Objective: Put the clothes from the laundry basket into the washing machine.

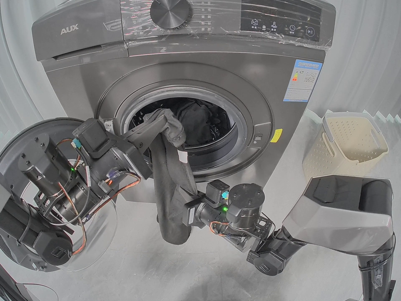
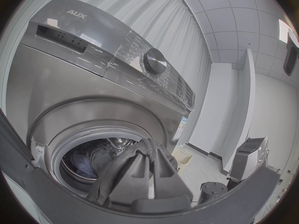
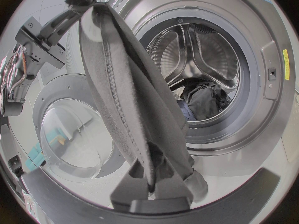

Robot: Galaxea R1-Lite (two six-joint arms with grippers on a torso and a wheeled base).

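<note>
A long dark grey garment hangs in front of the washing machine. My left gripper is shut on its top end at the left rim of the round opening; the pinch shows in the left wrist view as left gripper on cloth. My right gripper is shut on the same garment lower down, below the opening, with the garment rising from right gripper. Dark clothes lie inside the drum. The cloth's tail droops toward the floor.
The washer door stands swung open at the left, behind my left arm. A cream laundry basket sits on the floor to the right of the machine, its visible inside bare. Curtains hang behind the machine.
</note>
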